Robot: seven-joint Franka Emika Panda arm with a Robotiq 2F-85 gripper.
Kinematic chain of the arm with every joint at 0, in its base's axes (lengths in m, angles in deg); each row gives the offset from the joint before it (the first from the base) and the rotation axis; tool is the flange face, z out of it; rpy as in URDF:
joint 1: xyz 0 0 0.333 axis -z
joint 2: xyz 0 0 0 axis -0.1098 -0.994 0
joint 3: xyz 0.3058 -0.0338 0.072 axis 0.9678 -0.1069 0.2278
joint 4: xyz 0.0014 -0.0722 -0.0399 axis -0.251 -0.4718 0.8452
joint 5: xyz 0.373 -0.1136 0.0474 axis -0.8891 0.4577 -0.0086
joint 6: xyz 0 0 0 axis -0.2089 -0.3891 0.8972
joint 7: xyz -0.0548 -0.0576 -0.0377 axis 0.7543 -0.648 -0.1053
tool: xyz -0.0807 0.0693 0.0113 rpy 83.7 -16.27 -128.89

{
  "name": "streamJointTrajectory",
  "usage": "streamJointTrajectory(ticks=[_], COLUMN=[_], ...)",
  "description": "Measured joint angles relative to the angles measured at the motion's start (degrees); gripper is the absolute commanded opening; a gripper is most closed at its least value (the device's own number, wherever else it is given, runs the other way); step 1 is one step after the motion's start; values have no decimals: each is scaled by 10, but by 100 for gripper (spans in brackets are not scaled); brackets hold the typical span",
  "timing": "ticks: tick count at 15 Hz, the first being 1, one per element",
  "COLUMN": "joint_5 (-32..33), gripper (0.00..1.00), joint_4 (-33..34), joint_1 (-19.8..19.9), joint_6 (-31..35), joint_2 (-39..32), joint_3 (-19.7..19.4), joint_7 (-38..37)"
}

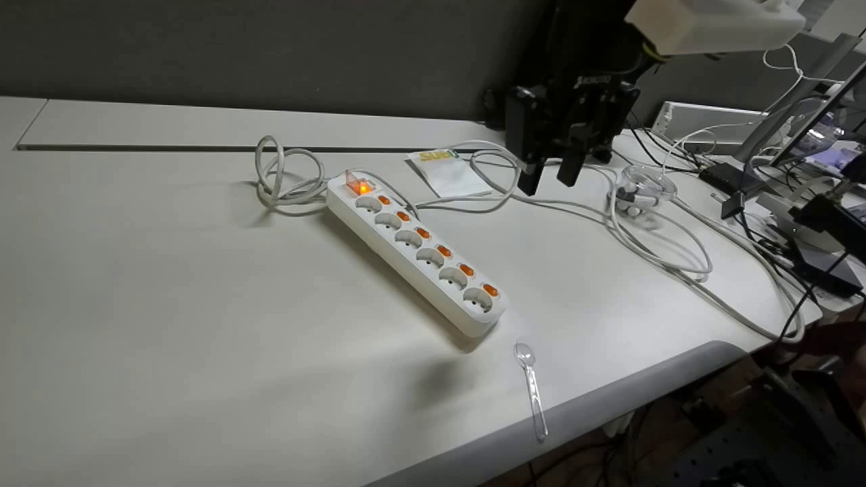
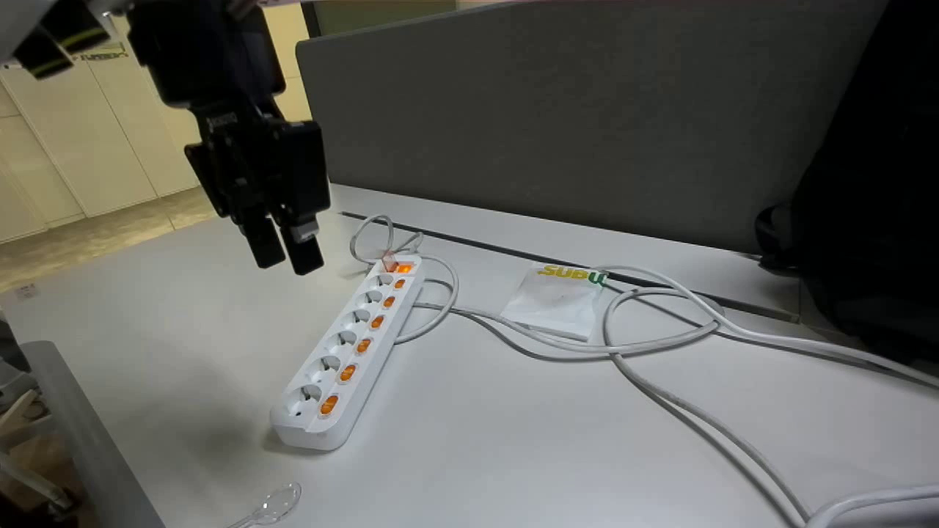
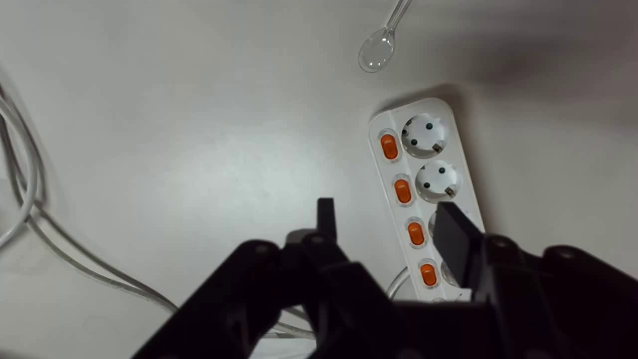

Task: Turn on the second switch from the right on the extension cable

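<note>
You have the claw (image 1: 552,174) raised above the tabletop (image 1: 223,338), apart from the strip (image 1: 406,267). Its two fingers (image 3: 456,244) stand spread, with a wide gap between their tips.

The strip rests on the tabletop at a level below the claw. In the wrist view you look down past the fingers to the strip's end opposite the cord (image 1: 272,195). The finger on the right of that view covers part of the row of sockets (image 3: 424,135).

Your second switch (image 3: 402,191), an orange rocker, appears in the wrist view just past the fingertips, within the span between the fingers and closer to the right-hand one. The end switch (image 3: 389,147) is next in the row, farther past the fingertips. You cannot tell from these views whether either rocker is set on or off.

At the strip's cord end, lower than the claw, the lit switch (image 1: 364,189) glows beside a raised translucent cover (image 2: 389,260).

Beyond the end switch in the wrist view, the transparent spoon (image 3: 377,51) lies on the tabletop, near the strip but apart from it. Loose cables (image 3: 33,174) lie to the left of the claw in that view. In an exterior view the white packet (image 1: 450,174) lies lower than the claw and left of it.
</note>
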Motion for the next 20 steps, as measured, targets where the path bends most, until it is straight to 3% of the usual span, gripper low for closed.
streamJointTrajectory(ticks=[4, 8, 11, 16, 20], joint_5=[-20, -99, -198, -188, -91], gripper=[1, 1, 1, 0, 0], joint_4=[1, 4, 5, 4, 7], joint_1=[-23, -46, -44, -43, -43], joint_6=[30, 55, 55, 59, 64], joint_2=[-38, -70, -63, -64, -96], joint_3=[10, 13, 4, -1, 0], joint_7=[-4, 22, 105, 104, 12])
